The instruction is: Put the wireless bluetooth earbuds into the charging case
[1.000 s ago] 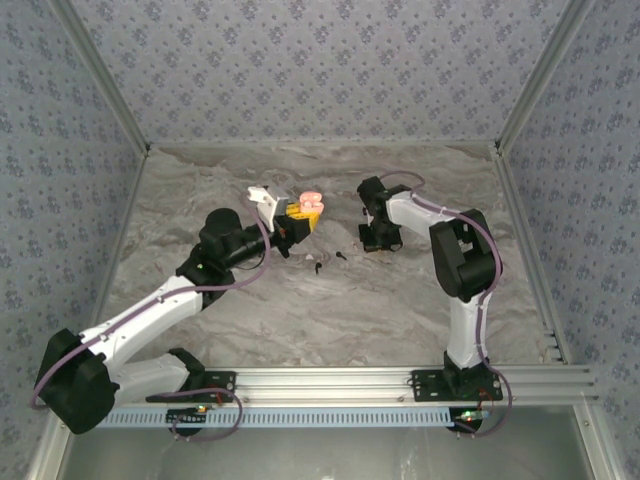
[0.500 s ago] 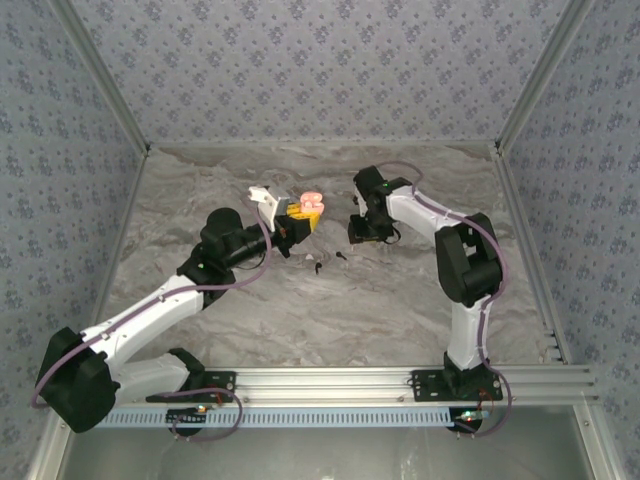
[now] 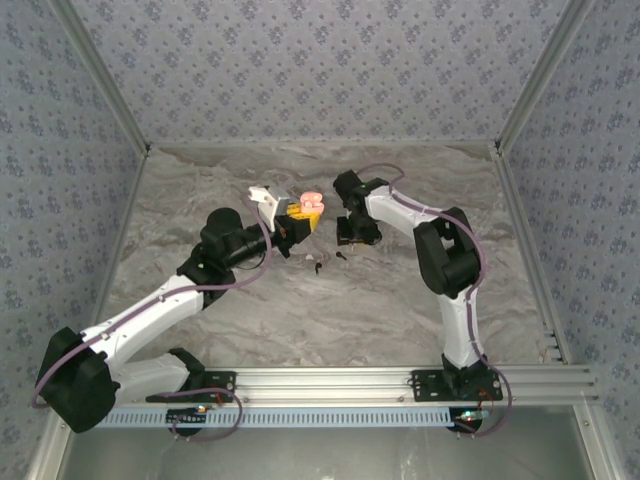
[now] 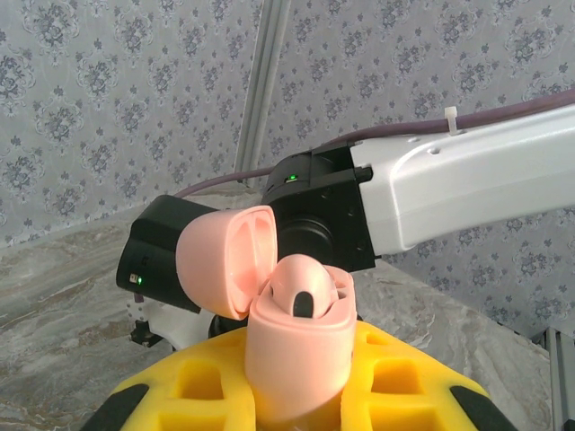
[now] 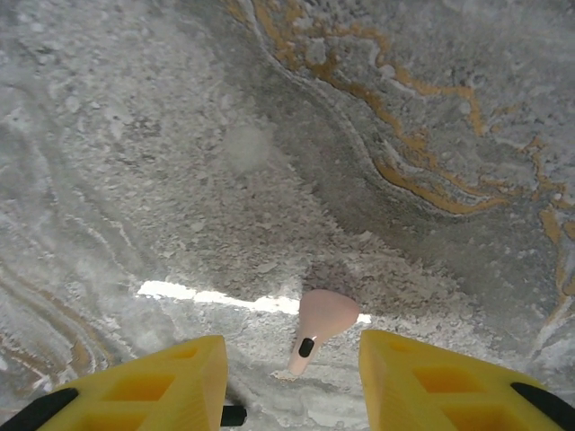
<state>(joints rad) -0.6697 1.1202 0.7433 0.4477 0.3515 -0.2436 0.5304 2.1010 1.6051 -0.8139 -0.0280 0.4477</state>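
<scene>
The earbuds are tiny and next to weightless, hard and smooth, so I judge they will skid on the marble table [image 3: 400, 300] or flick out from under a finger; the best hold looks to be across the rounded head, leaving the stem free to go down into its socket; pinching the thin stem risks twisting it. One lies loose on the table, under the right gripper; the two dark slivers just near of the case, close together but apart, are other, black things. The right gripper [image 3: 350, 236] hangs just far of the dark slivers, its yellow fingers [image 5: 162, 386] spread and clamped on nothing; between them lies bare table and, as I take it, the loose earbud [image 5: 316, 330], which up close looks pale pink with a black spot on its stem. There is one charging case [image 3: 311, 204], pink, light and probably slick-shelled; the left gripper [image 3: 297, 218] has it clamped by the body, far-left of the loose earbud, with the lid [image 4: 225, 269] swung open; whether the dark oval [image 4: 304, 303] inside is an empty socket or a seated bud I cannot tell
</scene>
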